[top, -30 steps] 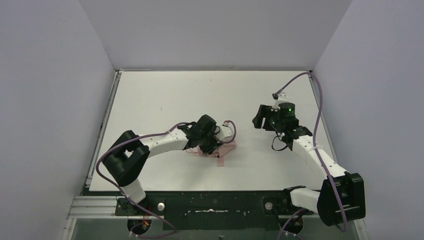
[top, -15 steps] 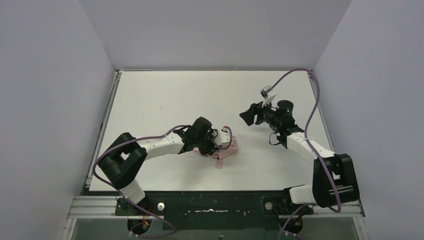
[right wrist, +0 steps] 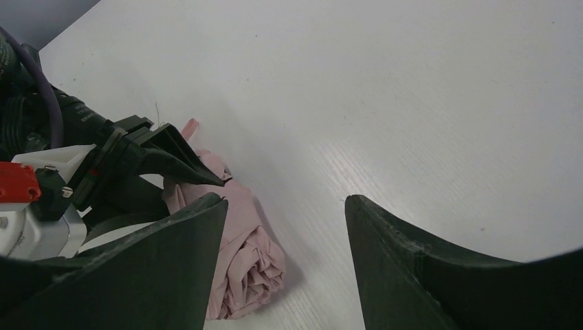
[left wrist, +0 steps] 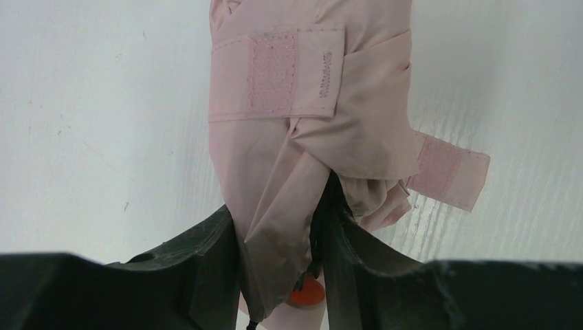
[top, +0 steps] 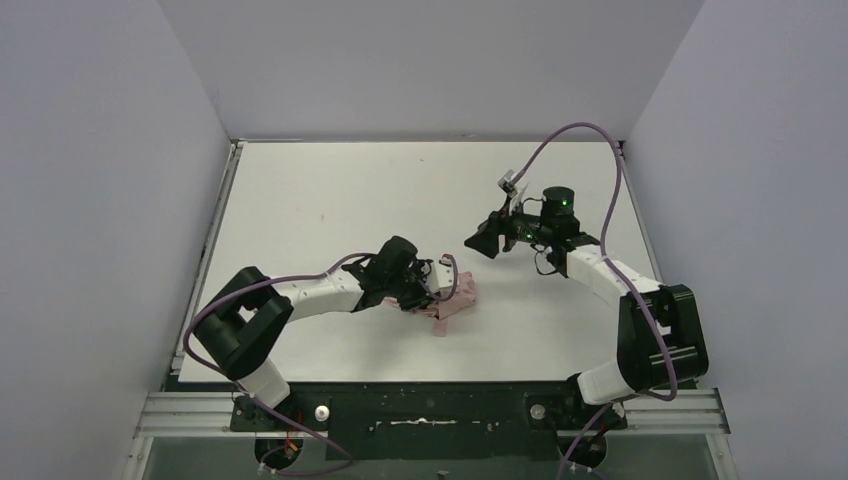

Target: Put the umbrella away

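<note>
L gripper (top: 432, 289) is clamped on the umbrella (top: 456, 297). In the left wrist view both black fingers (left wrist: 206, 261) press the pink fabric from either side, w/ folds bunched in the gap. Umbrella (left wrist: 302, 137) is collapsed and lies flat on the white tabletop (top: 320, 200), roughly mid-table and a bit toward the near edge, just right of the L wrist. Canopy is loosely rolled, creased, not neat. Velcro strap (left wrist: 278, 82) wraps across the bundle w/ its stitched patch facing up. A second velcro tab (left wrist: 450, 170) sticks out loose on the right side of that view, lying on the table. Small orange-red part (left wrist: 306, 295) shows low between the fingers, under the fabric; can't tell what it is.

R gripper (top: 481, 243) is open w/ nothing between the jaws. It hangs over the table on the far-right side of the umbrella, near it but not touching, and tilted down toward it. R wrist view shows a wide gap between its two fingers (right wrist: 172, 268), w/ bare tabletop (right wrist: 412, 103) seen through the gap. The umbrella's rolled end (right wrist: 244, 265) sits at lower left, partly behind one finger, w/ the L gripper's black finger over the fabric just above. Purple cable (top: 575, 135) loops high over the R arm.
</note>
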